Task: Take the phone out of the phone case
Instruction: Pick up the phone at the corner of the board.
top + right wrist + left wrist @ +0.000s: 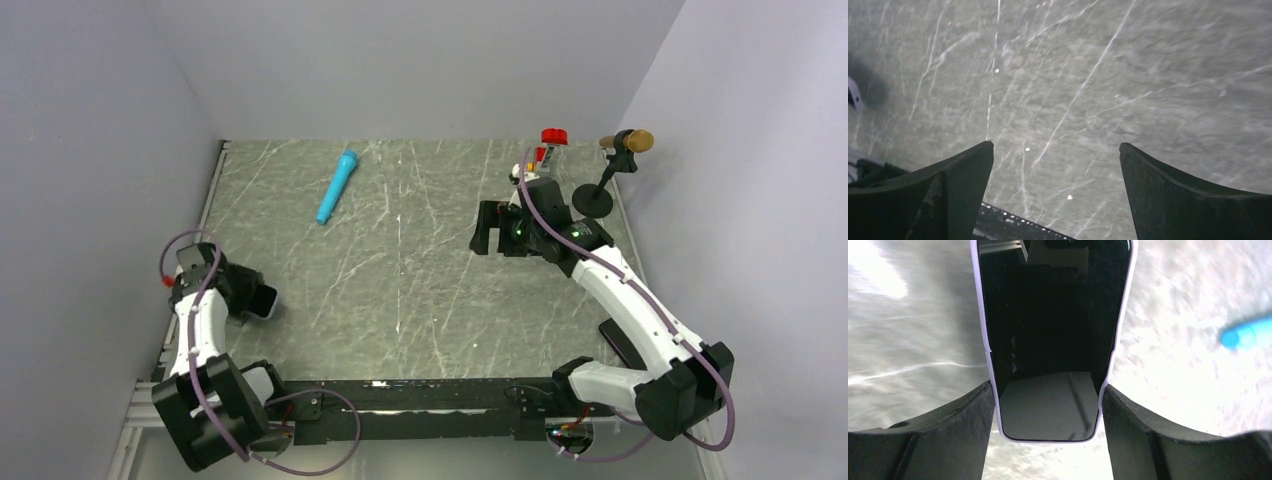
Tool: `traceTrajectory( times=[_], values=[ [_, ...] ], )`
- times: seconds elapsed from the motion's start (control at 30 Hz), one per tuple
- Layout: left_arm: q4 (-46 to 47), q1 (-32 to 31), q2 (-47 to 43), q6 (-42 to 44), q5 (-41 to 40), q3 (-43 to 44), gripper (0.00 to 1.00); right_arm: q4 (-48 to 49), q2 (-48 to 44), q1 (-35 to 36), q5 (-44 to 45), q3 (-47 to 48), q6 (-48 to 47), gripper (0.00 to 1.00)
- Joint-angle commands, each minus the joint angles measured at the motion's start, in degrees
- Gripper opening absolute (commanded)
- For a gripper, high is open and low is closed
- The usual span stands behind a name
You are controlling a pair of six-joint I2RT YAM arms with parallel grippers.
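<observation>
Phone (1053, 340), glossy black, in pale round-cornered phone case (980, 290), seemingly translucent

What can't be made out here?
Left wrist view: phone top cut off by frame edge; blue object blurred.
Top view: black slab partly hidden under right arm.
Right wrist view: pale thing cropped at left edge.

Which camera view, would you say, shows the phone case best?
Left wrist view: the phone case shows its pale rim around the dark phone, between the jaws of the left gripper. Top external shows only a small pale-edged shape at that gripper. Right wrist does not clearly show it.
</observation>
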Motion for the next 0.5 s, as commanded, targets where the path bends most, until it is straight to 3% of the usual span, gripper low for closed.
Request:
traceTrajectory(
  times=[0.0,0.3,0.47],
  values=[
    [4.1,-9.35,-2.89,0.38,7.04,4.13,0.0,8.58,2.07,1.49,-7.98,-4.02,3.57,1.0],
    [16.72,-31.07,-3.11,1.31,17.56,-0.06,0.0,30.48,7.26,10.64,-13.34,-15.62,14.4,1.0],
    [21.38,-44.94,-1.28,3.37,14.17,-0.37,0.0,36.65,9.4,12.14,-13.58,-17.5,19.62,1.0]
  ],
)
